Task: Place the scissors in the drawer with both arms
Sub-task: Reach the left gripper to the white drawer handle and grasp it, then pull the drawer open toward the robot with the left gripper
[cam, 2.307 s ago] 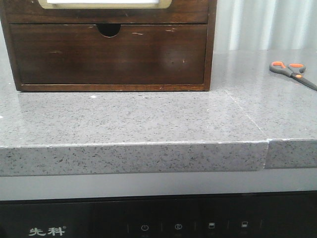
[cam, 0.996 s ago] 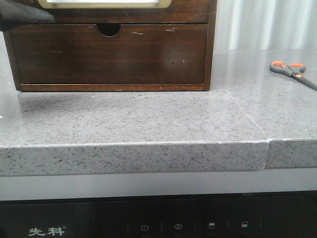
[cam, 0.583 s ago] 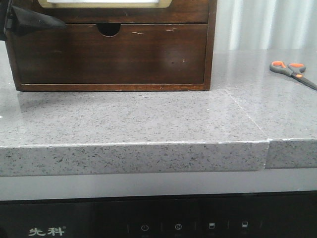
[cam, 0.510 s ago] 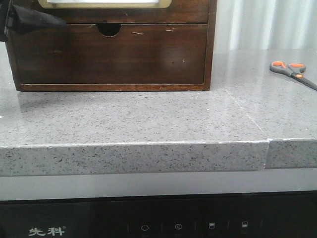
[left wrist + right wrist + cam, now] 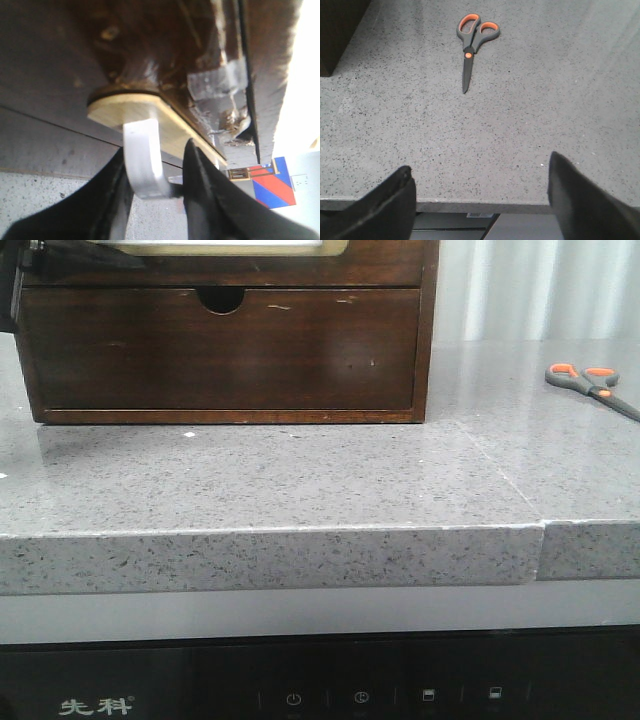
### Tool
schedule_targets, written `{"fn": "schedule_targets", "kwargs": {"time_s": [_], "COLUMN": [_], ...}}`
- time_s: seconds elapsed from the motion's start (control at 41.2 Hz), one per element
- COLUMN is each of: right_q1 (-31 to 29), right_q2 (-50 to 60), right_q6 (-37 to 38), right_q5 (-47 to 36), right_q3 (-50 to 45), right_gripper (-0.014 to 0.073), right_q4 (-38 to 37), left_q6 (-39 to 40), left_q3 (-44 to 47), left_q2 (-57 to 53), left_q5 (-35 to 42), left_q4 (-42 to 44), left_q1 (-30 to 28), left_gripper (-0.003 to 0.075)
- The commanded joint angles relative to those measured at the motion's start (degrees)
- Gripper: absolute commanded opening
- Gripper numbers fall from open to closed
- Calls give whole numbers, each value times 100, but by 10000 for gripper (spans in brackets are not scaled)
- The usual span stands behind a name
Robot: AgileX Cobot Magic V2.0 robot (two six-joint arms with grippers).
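Note:
The scissors (image 5: 590,383), with orange-and-grey handles, lie flat on the grey counter at the far right. They also show in the right wrist view (image 5: 470,42), well ahead of my open, empty right gripper (image 5: 480,162). The drawer (image 5: 385,265) with the white panel shows only as a strip at the top of the front view. In the left wrist view my left gripper (image 5: 156,150) is closed around the drawer's silver loop handle (image 5: 142,150) on its cream plate. One finger (image 5: 117,185) touches it and the other is a sliver off. The left gripper shows at the top left of the front view.
The lower plain drawer (image 5: 220,350) with a half-moon notch fills the dark wooden cabinet (image 5: 425,340). The counter's front edge (image 5: 300,555) has a seam (image 5: 540,530) at the right. A black appliance panel (image 5: 300,690) lies below.
My left gripper came in from the left beside the cabinet, then rose towards the upper drawer. The scissors have not moved.

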State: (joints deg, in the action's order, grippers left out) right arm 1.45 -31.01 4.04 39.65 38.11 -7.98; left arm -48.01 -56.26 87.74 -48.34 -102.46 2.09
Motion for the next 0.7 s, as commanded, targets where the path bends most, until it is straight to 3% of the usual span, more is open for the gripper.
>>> {"fn": "schedule_targets", "kwargs": {"time_s": [0.0, 0.68], "right_q1": [-39, -39], "right_q2": [-56, -56], "right_q6": [-1, -1], "right_q5": [-373, -373], "right_q3": [187, 187], "right_gripper": [523, 523], "right_q4": [-120, -120], "left_q6": [-220, -545], "left_q3": [-134, 2578], "left_q2": [-248, -3122], "left_q5": [-799, -1154], "left_q4": [-413, -413], "left_q1": [43, 43], "left_gripper": [136, 136]}}
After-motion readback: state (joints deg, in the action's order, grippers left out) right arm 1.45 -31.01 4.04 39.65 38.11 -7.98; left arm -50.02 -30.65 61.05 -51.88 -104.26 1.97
